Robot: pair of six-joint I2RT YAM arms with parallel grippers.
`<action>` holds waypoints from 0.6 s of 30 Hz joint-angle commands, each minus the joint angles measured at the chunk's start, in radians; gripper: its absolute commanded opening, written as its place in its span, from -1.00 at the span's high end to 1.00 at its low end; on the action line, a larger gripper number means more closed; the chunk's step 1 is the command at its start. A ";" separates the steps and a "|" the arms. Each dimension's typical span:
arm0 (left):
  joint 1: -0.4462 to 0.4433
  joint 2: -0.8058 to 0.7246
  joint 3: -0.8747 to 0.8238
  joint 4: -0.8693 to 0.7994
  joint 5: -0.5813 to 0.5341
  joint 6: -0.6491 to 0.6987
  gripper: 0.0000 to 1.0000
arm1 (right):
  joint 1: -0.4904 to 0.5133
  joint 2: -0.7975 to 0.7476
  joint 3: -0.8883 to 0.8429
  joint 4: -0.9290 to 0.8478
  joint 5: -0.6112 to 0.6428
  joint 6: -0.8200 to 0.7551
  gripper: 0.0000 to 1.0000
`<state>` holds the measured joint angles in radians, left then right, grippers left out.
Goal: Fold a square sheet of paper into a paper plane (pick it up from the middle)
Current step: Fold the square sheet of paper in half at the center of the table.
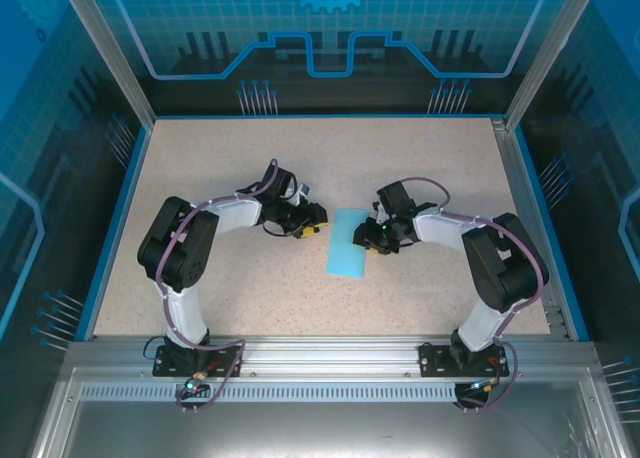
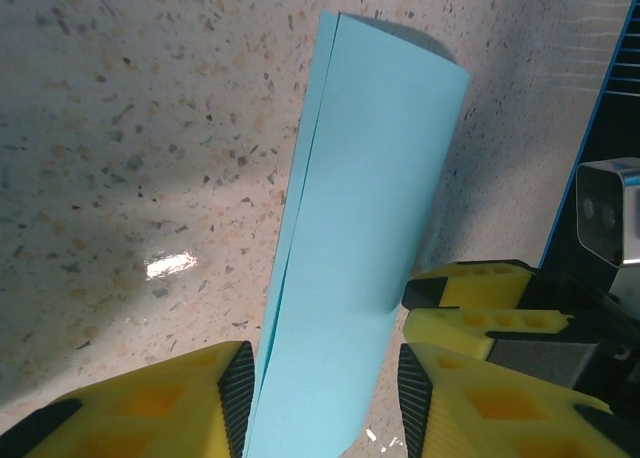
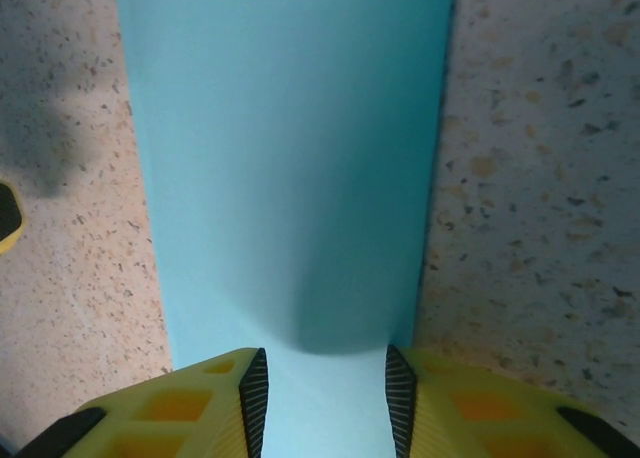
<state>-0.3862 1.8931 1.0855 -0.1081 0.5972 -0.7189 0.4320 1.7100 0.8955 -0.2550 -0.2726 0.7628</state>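
The square sheet of paper (image 1: 347,242) lies on the speckled table (image 1: 230,158) as a long cyan strip, doubled over on itself. In the left wrist view the paper (image 2: 360,208) shows two loose layers along its left edge and a rounded fold on its right. My left gripper (image 2: 320,378) is open, its pads either side of the strip's near end with small gaps. My right gripper (image 3: 327,378) is open too, low over the paper (image 3: 280,158), casting a shadow on it. From above, the left gripper (image 1: 318,225) and the right gripper (image 1: 362,236) face each other across the sheet.
Blue rails (image 1: 112,228) and metal posts border the table. The right gripper's yellow fingers (image 2: 470,318) sit close beside the left gripper's right finger. Both arms' bases stand at the near edge.
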 commanded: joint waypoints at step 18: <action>-0.038 0.019 0.038 -0.070 0.029 0.020 0.04 | -0.001 -0.101 -0.044 0.011 -0.003 0.018 0.20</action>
<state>-0.4221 1.9038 1.0988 -0.1524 0.6041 -0.7078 0.4313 1.6417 0.8566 -0.2493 -0.2626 0.7673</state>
